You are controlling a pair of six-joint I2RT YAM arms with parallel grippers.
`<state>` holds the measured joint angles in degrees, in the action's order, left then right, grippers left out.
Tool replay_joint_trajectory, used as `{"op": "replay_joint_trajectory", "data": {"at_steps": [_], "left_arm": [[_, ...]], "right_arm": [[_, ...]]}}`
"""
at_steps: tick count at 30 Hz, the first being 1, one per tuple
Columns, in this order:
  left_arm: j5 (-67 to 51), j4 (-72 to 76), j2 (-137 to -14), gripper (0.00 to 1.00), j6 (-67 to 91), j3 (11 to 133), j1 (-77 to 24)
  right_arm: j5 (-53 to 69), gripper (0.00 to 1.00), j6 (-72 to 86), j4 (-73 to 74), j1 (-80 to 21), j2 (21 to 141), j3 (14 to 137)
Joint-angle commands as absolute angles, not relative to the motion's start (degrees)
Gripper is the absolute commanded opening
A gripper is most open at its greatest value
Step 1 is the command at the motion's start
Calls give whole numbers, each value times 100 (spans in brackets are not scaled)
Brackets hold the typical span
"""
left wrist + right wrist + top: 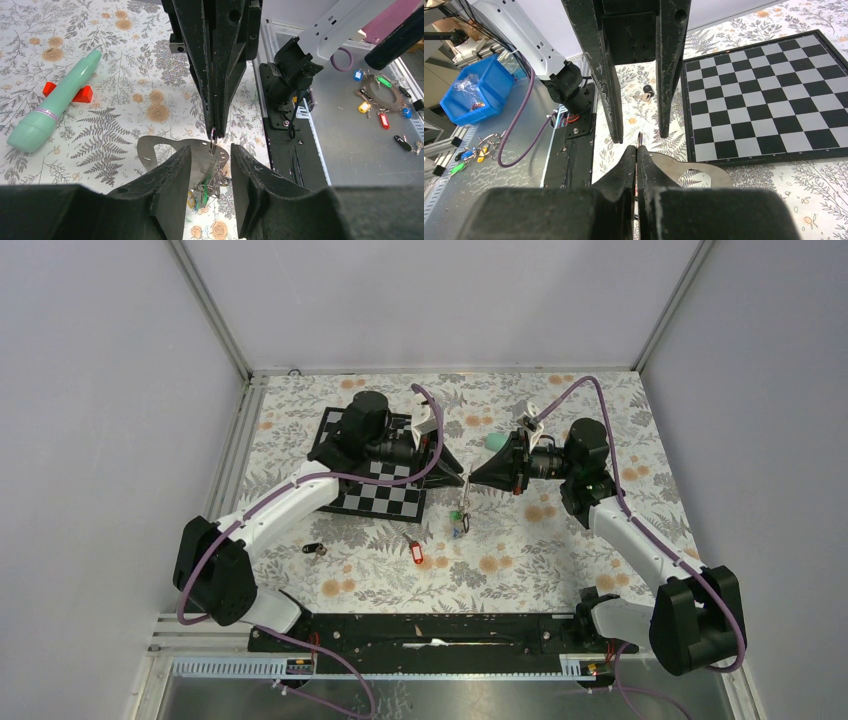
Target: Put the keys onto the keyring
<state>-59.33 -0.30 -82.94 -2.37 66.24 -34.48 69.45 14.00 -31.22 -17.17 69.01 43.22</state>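
The keyring (165, 146) shows as a flat grey metal loop with small holes along its edge, held in the air over the middle of the table (462, 502). Several keys hang under it, a green and a yellow tag (202, 195) among them. My right gripper (637, 148) is shut on a small ring at the keyring's top edge; the keyring (684, 167) lies just right of its tips. My left gripper (211, 150) is open, with one finger on each side of the keyring. A red key (417, 552) and a black key (314, 549) lie on the cloth.
A chessboard (390, 500) lies under the left arm, also in the right wrist view (764, 100). A teal tube (55, 107) rests on a red piece (82, 94). Off the table, another bunch of tagged keys (382, 100) and a blue bin (471, 92).
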Motion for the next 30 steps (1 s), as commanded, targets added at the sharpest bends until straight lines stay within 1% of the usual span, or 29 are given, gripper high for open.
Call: {"op": "replay_joint_trajectory", "data": {"at_steps": [1,5,15,18,25,30], "left_arm": [[-6135,372,-8242,38,-135,6707,-3454],[-6135,375,-8298,34,-121,6742,-3467],[-6087,376,-8424,31,-80,6818,-3558],[-6084,386,-8452,28,-70,6829,-3574],[-6074,423,-8411,15,-61,6826,-3577],[-6078,415,-8361,14,-89,6820,-3560]], "right_arm": [[6882,0,1510,-3554,-1696,6887,4361],[6882,0,1533,-3581,-1696,6883,4348],[6873,0,1559,-3647,-1696,6893,4305],[6873,0,1560,-3640,-1692,6906,4303],[6882,0,1466,-3551,-1696,6890,4298],[6899,0,1374,-3442,-1690,6877,4316]]}}
